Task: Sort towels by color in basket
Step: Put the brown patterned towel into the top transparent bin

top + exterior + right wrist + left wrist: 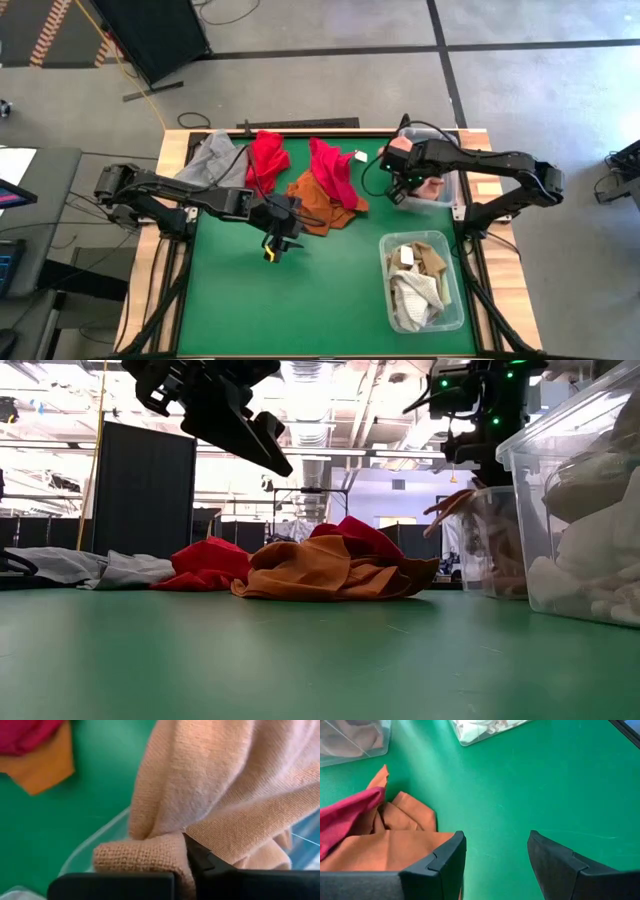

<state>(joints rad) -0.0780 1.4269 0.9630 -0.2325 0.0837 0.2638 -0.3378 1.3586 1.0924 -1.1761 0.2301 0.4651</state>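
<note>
Green felt covers the desk (300, 300). I hold my right hand (402, 188) pinched on a pink towel (220, 795) over the far bin (458, 190); I should lower before releasing. My left hand (272, 245), jaws apart and empty, hovers just beside the orange towel (315, 200). Two bins, two red towels, one grey.

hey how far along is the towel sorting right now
Partly done. The near clear bin already holds white and tan towels. In hand: the right tool is shut on a pink towel above the far bin. The left tool hangs open over the mat, empty. Left to sort: the orange towel, two red towels and a grey towel.
</note>
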